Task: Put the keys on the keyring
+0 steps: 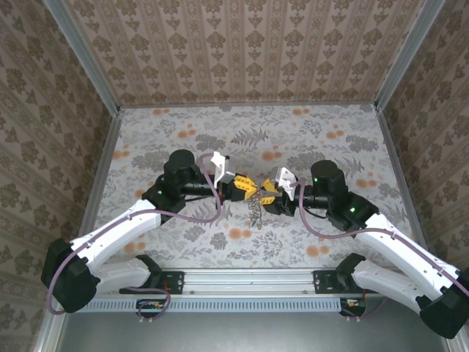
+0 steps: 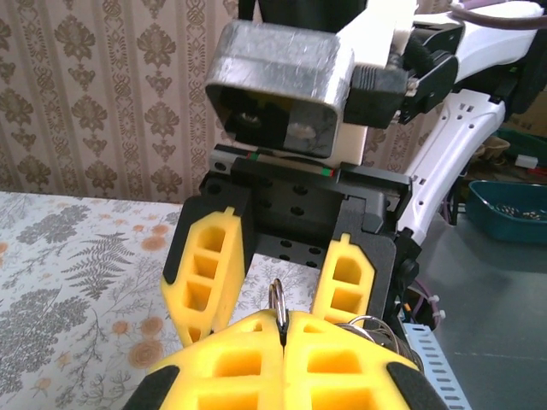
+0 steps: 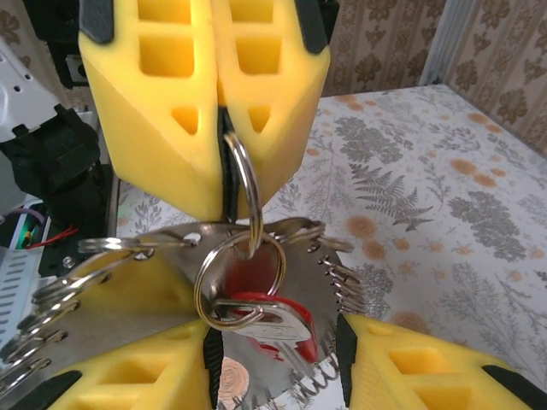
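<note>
Pinching the keyring [image 3: 246, 175] edge-on at its very fingertips, the left gripper [image 1: 251, 188] is clenched tight and holds it in the air above the table [image 3: 444, 162], midway between the two arms. A red key [image 3: 282, 323] hangs from it on a small split ring, with a steel plate [image 3: 320, 273] fringed with more rings just behind. The right gripper [image 1: 267, 195] faces it with jaws apart, one finger either side of the dangling bunch and clamped on nothing I can make out — though the plate may be resting on one pad. The pinch is narrow, so any sideways tug from the right gripper could twist the keyring out — and the whole bunch would drop.
</note>
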Robot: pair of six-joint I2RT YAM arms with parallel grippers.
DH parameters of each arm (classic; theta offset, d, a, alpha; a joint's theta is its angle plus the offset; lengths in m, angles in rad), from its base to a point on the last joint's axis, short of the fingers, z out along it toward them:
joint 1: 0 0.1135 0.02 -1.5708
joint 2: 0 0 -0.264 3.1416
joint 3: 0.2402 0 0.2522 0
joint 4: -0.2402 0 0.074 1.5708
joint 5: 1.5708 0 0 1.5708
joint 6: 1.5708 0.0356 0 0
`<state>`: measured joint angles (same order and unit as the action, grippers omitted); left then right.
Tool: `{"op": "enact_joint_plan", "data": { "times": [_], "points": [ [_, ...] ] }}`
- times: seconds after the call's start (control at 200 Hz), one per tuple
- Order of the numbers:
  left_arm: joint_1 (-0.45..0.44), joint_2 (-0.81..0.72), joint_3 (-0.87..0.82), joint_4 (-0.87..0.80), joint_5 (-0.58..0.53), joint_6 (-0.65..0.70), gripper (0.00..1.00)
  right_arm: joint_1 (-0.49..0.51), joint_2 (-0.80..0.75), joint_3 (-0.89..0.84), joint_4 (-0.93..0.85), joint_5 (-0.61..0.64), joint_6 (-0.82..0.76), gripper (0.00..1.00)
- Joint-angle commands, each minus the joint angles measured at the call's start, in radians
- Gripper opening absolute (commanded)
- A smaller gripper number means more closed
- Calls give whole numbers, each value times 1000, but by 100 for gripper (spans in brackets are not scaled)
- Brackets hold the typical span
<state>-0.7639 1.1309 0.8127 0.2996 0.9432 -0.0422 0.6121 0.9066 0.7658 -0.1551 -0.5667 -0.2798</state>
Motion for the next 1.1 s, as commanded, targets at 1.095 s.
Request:
{"op": "enact_joint_plan", "data": {
  "times": [1.095],
  "points": [
    [28, -53, 77, -398, 55, 265, 0, -5, 15, 153, -183, -88, -157, 0]
  ]
}}
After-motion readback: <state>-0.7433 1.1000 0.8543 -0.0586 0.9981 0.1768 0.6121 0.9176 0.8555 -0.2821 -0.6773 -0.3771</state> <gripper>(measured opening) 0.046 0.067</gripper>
